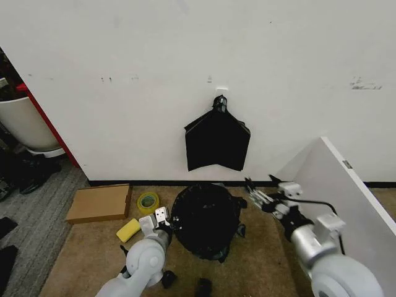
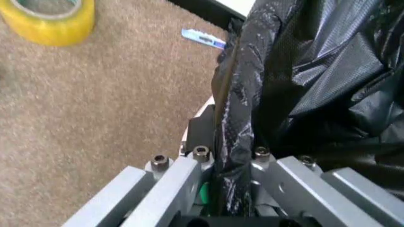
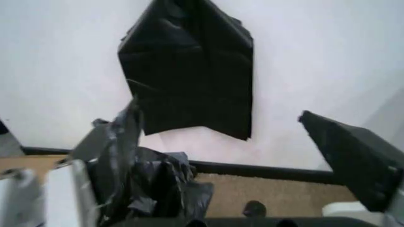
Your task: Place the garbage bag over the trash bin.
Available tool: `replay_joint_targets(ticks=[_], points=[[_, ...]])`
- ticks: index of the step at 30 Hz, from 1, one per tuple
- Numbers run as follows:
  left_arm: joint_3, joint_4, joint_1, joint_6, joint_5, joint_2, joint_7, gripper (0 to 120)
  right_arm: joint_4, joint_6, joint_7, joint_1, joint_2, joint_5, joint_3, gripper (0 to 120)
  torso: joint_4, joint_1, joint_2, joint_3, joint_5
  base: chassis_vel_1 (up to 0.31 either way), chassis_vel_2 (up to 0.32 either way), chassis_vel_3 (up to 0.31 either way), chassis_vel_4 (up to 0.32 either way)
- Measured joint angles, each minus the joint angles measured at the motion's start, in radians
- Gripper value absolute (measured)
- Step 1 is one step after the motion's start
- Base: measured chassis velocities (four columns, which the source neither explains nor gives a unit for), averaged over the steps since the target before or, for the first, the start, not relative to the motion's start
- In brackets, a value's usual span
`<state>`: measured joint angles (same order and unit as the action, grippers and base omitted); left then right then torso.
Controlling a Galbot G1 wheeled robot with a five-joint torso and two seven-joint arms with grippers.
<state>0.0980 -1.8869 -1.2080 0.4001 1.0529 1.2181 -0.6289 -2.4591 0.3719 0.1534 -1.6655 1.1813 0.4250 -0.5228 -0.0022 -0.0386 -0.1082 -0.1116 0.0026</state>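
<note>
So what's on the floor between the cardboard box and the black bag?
The roll of yellow tape, by the cardboard box and apart from the garbage bag, in the head view.

I observed even, diffuse overhead lighting in the head view, with the white wall point(image 1: 124, 62) bright and shadows faint. The garbage bag point(image 2: 303, 71) showed small specular glints in the left wrist view, where the nearest metal parts were soft. The right wrist view was blurred throughout, with the foreground most defocused.
</note>
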Motion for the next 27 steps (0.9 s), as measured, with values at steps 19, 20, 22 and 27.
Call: replay_joint_targets(ticks=[19, 20, 22, 27], points=[[0.017, -0.05, -0.067, -0.053, -0.055, -0.046, 0.131, 66, -0.004, -0.028, -0.026, -0.044, 0.082, -0.031, 0.011, 100, 0.0002, 0.0, 0.0, 0.0, -0.0001, 0.0, 0.0, 0.0, 0.0], [0.016, -0.064, -0.076, -0.072, -0.083, -0.051, 0.158, 69, -0.004, -0.034, -0.036, -0.044, 0.085, -0.042, 0.013, 100, 0.0003, 0.0, 0.0, 0.0, 0.0, 0.0, 0.0, 0.0, 0.0], [0.015, -0.072, -0.081, -0.083, -0.102, -0.053, 0.173, 74, -0.003, -0.041, -0.042, -0.046, 0.087, -0.05, 0.014, 100, 0.0003, 0.0, 0.0, 0.0, 0.0, 0.0, 0.0, 0.0, 0.0], [0.012, -0.109, -0.126, -0.225, -0.343, -0.059, 0.239, 94, 0.017, -0.089, -0.04, -0.055, 0.11, -0.064, 0.02, 100, 0.0002, 0.0, 0.0, 0.0, -0.0001, 0.0, 0.0, 0.0, 0.0]])
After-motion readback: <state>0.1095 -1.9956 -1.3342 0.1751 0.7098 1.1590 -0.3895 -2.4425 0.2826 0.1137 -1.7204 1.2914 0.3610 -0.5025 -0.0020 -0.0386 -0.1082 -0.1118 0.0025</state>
